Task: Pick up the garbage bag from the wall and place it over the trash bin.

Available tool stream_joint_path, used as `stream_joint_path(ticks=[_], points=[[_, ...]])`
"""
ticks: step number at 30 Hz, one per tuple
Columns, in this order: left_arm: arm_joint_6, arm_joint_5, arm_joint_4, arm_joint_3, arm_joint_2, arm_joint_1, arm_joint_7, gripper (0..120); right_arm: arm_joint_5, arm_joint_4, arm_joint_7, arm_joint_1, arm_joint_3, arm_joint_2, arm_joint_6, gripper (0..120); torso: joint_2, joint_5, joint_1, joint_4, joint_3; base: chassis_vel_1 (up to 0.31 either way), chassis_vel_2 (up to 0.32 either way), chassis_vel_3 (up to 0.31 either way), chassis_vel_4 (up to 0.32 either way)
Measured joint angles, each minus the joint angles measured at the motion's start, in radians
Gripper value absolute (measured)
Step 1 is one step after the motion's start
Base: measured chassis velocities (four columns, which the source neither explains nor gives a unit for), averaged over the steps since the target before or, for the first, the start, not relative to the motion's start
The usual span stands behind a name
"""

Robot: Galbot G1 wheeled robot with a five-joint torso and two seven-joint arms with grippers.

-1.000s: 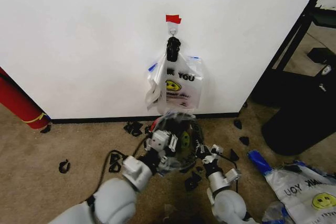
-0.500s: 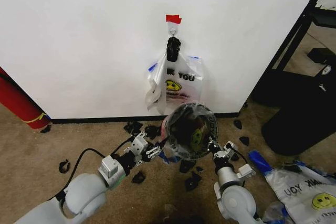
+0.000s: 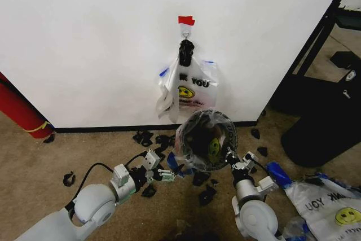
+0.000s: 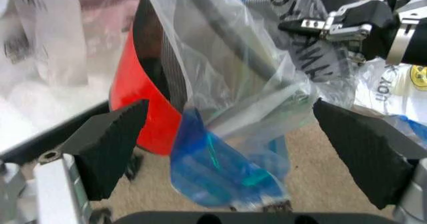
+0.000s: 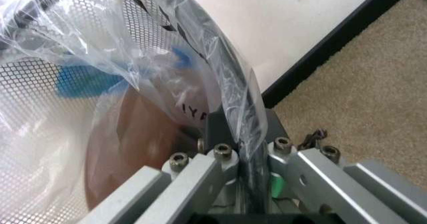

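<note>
Item: garbage bag (image 3: 198, 121) draped over trash bin (image 3: 206, 139) | your right gripper (image 3: 234, 159) pinches rim and film | your left gripper (image 3: 163, 174) spread, beside the bag's hanging blue corner.

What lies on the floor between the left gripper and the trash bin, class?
In the head view, a blue strip of the garbage bag and black scraps on the carpet lie between the open left gripper and the trash bin.

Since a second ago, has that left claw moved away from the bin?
Yes. The left gripper has drawn back from the trash bin, down and left, away from the wall.
</note>
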State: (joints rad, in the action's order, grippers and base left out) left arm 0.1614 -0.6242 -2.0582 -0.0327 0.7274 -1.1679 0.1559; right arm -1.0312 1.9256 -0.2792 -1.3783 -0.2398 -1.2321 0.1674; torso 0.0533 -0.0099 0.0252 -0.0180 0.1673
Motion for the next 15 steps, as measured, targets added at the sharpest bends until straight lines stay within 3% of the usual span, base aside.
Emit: stream_joint_path(ticks=[5,7,10,15], points=[[0.105,-0.020,0.000,0.038,0.033,0.019,-0.115,94,0.000,0.007,0.003,0.000,0.007,-0.007,0.006,0,0.000,-0.0001,0.000,-0.0001,0.000,0.000,0.000,0.000,0.000],[0.147,-0.039,-0.001,0.049,0.047,0.023,-0.179,86,0.006,0.014,0.005,-0.002,0.012,-0.008,0.009,0,0.000,-0.0002,0.000,0.0000,0.000,0.000,0.000,0.000,0.000],[0.175,-0.047,-0.002,0.053,0.054,0.025,-0.214,79,0.011,0.018,0.006,-0.003,0.013,-0.007,0.010,0,0.000,-0.0001,0.000,0.0000,0.000,0.000,0.000,0.000,0.000],[0.206,-0.042,-0.005,0.050,0.052,0.024,-0.235,57,0.018,0.023,0.008,-0.003,0.014,-0.004,0.012,0,0.000,-0.0001,0.000,0.0000,0.000,0.000,0.000,0.000,0.000]])
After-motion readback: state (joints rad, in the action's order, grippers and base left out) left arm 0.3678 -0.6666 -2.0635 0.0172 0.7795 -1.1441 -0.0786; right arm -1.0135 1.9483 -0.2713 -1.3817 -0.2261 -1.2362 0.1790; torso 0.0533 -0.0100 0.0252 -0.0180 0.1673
